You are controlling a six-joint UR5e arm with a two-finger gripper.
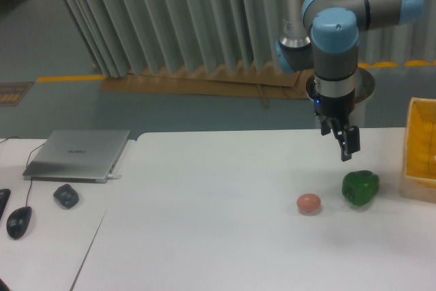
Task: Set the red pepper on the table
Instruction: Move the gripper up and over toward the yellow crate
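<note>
The red pepper is not in view. My gripper hangs well above the white table at the right, just up and left of a green bell pepper. Its two dark fingers point down with a gap between them, and nothing is held. A small orange-pink egg-like ball lies on the table to the left of the green pepper.
A yellow basket stands at the right edge; its inside is hidden. On the adjoining desk at the left lie a closed laptop, a dark mouse and a small dark object.
</note>
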